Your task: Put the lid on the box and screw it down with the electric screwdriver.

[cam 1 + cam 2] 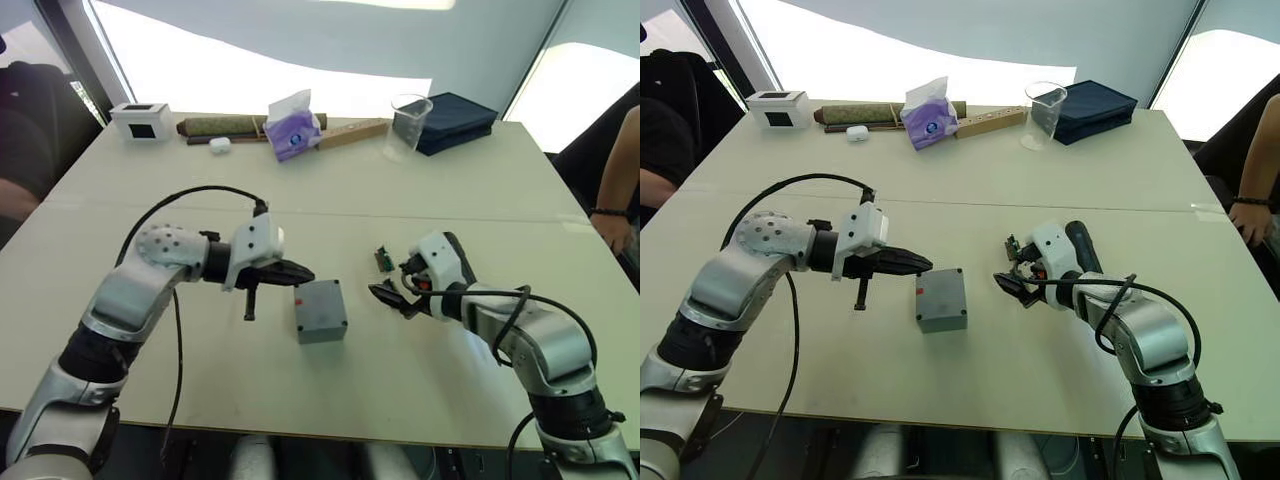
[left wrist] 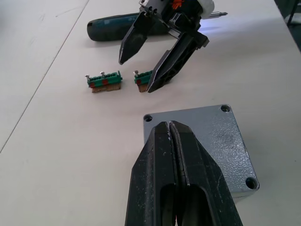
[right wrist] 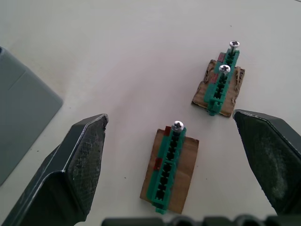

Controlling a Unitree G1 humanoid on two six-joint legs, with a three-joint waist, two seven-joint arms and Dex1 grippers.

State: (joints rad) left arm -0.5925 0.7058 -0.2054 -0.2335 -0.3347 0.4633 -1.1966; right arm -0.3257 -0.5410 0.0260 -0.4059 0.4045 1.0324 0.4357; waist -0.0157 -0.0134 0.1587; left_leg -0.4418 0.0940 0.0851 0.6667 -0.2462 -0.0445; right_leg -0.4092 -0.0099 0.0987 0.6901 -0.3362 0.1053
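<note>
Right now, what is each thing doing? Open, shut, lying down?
Lid: on the box, corner holes empty.
Box: covered, on the table.
Screwdriver: lying flat, light on.
Left gripper: shut, empty.
Right gripper: open over a green board.
Cup: upright.

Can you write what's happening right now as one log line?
lid: on box | left gripper: shut above lid | right gripper: open over green boards | screwdriver: on table

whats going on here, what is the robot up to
The lid already sits on the box mid-table. The left gripper hovers shut just over it. The right gripper is open above two small green terminal blocks holding screws. The electric screwdriver lies on the table behind it, not yet picked up.
</note>
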